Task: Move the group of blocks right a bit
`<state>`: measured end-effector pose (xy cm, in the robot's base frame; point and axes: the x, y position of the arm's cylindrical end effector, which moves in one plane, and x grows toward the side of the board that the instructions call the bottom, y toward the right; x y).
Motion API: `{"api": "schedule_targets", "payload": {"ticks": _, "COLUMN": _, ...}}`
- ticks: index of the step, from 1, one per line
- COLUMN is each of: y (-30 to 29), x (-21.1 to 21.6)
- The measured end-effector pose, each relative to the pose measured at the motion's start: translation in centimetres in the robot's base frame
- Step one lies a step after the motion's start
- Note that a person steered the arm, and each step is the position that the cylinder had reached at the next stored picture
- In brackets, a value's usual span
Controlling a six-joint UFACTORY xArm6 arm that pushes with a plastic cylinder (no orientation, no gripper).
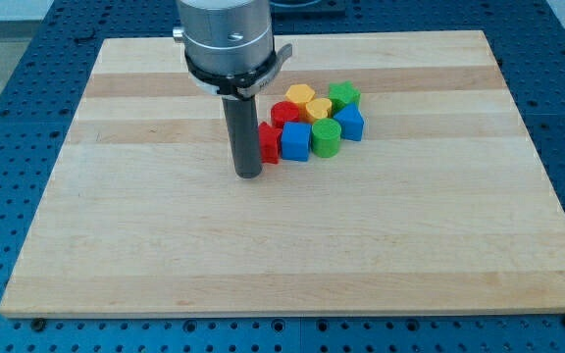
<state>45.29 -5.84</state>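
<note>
A tight group of blocks sits at the upper middle of the wooden board. It holds a red block at the left, a blue cube, a green cylinder, a blue block, a red cylinder, a yellow hexagon, a yellow block and a green star-like block. My tip rests on the board just left of the red block, at the group's left edge, touching or nearly touching it. The rod hides part of the red block.
The board lies on a blue perforated table. The arm's grey cylindrical body hangs over the board's top edge, left of the group.
</note>
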Motion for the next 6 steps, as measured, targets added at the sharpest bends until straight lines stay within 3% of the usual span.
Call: {"api": "schedule_targets", "payload": {"ticks": 6, "y": -3.2, "x": -1.2}}
